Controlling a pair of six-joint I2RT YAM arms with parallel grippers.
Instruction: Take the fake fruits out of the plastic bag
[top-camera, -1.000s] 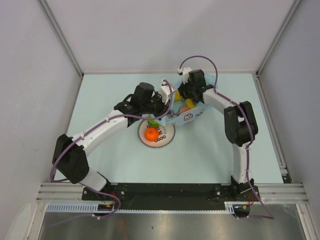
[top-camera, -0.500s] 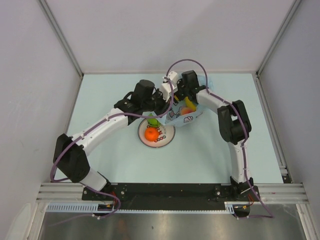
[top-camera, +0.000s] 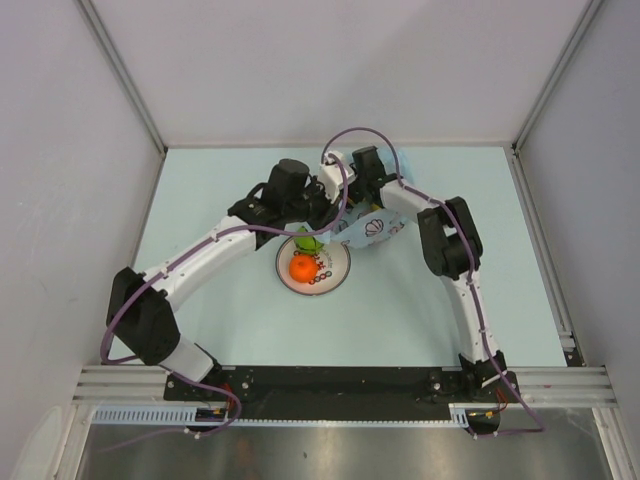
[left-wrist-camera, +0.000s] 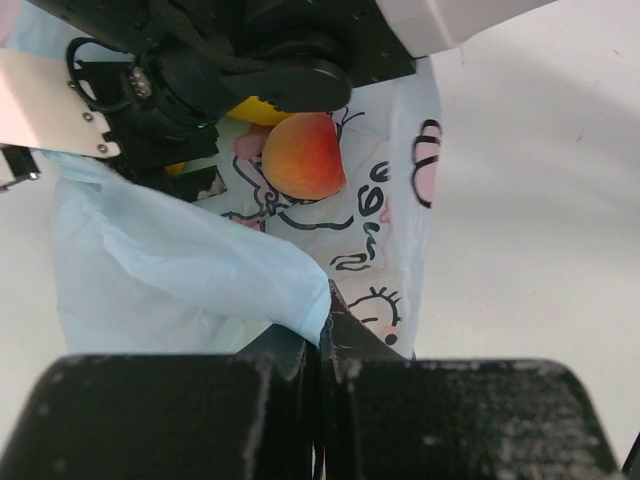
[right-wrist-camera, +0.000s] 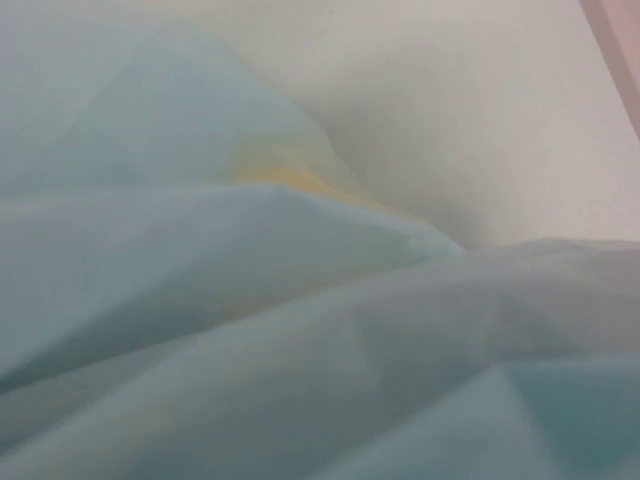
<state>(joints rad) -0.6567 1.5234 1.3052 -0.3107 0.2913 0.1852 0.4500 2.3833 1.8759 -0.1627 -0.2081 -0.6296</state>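
1. The left wrist camera shows my left gripper (left-wrist-camera: 322, 322) with its jaws pressed together on a fold of the plastic bag (left-wrist-camera: 180, 270). The light-blue film bunches up right at the fingertips.
2. This view looks into the bag. Just beyond the left jaws, a peach-coloured fruit (left-wrist-camera: 304, 155) lies on the printed film. Behind it, a sliver of yellow banana (left-wrist-camera: 262, 108) shows under black gripper hardware.
3. The top camera shows only a bit of yellow from those two fruits. From there the bag is a small crumpled patch just to the right of the left jaws, and the right gripper (top-camera: 346, 205) reaches down into its far side.
4. The top camera alone shows the round white plate (top-camera: 338, 262), on the near side of the left jaws. An orange (top-camera: 301, 268) sits on it, and a green fruit (top-camera: 307, 241) lies at its far edge, just beside the left jaws. Both are outside the bag.
5. The right wrist camera gives me only blurred pale-blue film close against the lens, with a faint yellow tinge showing through. Its own fingers are hidden, and in no view can I tell whether the right jaws are spread or closed.
6. The bag is thin, translucent and creased, printed with pink cartoon figures and dark curly lettering. Its lower part rests on the pale table (left-wrist-camera: 540, 200).
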